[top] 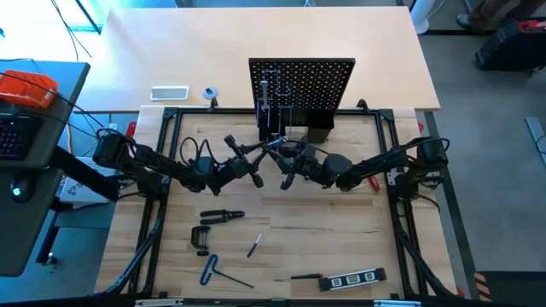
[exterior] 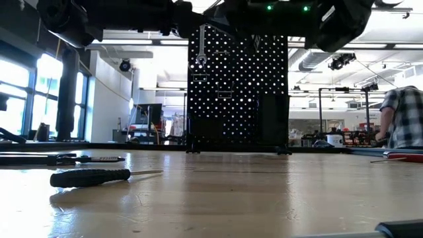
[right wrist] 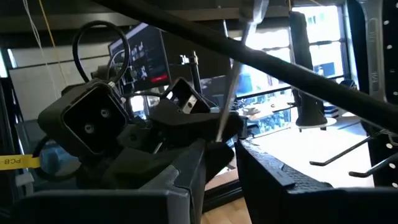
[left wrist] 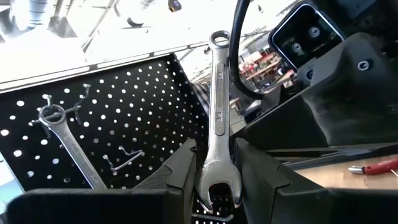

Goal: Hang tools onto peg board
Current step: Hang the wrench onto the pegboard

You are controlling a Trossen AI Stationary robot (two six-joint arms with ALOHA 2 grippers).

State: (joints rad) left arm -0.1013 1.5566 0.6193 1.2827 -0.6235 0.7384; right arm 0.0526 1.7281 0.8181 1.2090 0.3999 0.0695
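Tools (top: 223, 216) before peg board (top: 302, 83) (table)

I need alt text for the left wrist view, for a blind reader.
The left gripper holds a silver wrench upright between its fingers, near the black peg board. Another wrench already hangs on the board.

black peg board (top: 303, 83) dotted with holes; silver wrench (left wrist: 219, 118); blue-handled hex key (top: 211, 270).
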